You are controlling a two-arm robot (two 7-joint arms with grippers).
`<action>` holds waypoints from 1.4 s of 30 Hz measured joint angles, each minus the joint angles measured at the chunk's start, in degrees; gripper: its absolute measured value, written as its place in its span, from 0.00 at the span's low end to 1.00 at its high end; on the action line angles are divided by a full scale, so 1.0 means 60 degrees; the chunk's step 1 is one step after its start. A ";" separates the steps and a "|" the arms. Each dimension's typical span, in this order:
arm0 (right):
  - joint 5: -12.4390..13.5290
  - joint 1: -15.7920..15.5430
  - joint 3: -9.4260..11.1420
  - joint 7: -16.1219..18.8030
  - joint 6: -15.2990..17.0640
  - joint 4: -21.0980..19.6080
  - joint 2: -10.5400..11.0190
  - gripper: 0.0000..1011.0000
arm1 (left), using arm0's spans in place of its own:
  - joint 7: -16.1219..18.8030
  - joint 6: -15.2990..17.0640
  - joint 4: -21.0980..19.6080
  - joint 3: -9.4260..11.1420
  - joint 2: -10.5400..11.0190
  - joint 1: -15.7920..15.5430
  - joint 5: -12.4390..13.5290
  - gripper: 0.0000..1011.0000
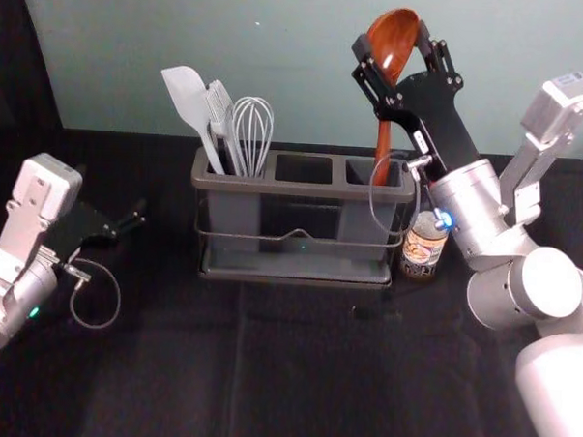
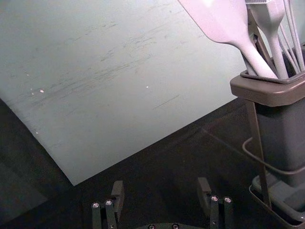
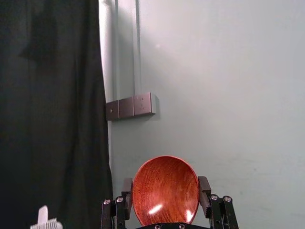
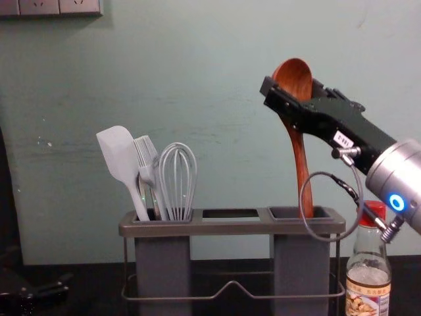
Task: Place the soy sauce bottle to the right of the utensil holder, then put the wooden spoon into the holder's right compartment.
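The first half of the job looks done: the soy sauce bottle (image 4: 368, 276) stands upright below the right gripper (image 1: 392, 39) and a little outward, just beside the utensil holder's (image 4: 230, 228) right end. The spoon half seems well along but unfinished. The wooden spoon (image 4: 300, 158) is pinched by its bowl in the right gripper, handle hanging down, its lower end at the mouth of the right compartment (image 4: 301, 263) beneath; how deep it sits I can't tell. What's left is probably lowering and letting go. The right arm reaches in high, angled up and inward; the left gripper (image 2: 161, 188) is parked low beyond the holder's far end, fingers spread, empty.
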 joint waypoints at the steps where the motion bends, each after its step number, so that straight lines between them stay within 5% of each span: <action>1: -0.0064 -0.0036 0.0001 -0.0008 0.0000 0.0013 0.0001 0.83 | 0.0000 0.0000 0.0000 0.0000 0.0000 0.0000 0.0000 0.99; 13: -0.0318 -0.0467 -0.0029 -0.0075 0.0111 -0.0019 0.0048 0.83 | 0.0000 0.0000 0.0000 0.0000 0.0000 0.0000 0.0000 0.99; 21: -0.0396 -0.0465 0.0119 -0.0228 0.0084 -0.0184 0.0021 0.99 | 0.0000 0.0000 0.0000 0.0000 0.0000 -0.0001 0.0000 0.99; 26: -0.0415 -0.0423 0.0208 -0.0336 0.0162 -0.0672 0.0005 0.99 | 0.0000 0.0000 0.0000 0.0000 0.0000 0.0000 0.0000 0.99; 33: -0.0613 -0.1220 0.0254 -0.0704 0.0824 -0.1906 0.0238 0.99 | 0.0000 0.0000 0.0000 0.0000 0.0000 0.0000 0.0000 0.99; 42: -0.0716 -0.3049 0.0507 -0.0916 0.1469 -0.3698 0.0966 0.99 | 0.0000 0.0000 0.0000 0.0001 0.0000 0.0000 0.0000 0.99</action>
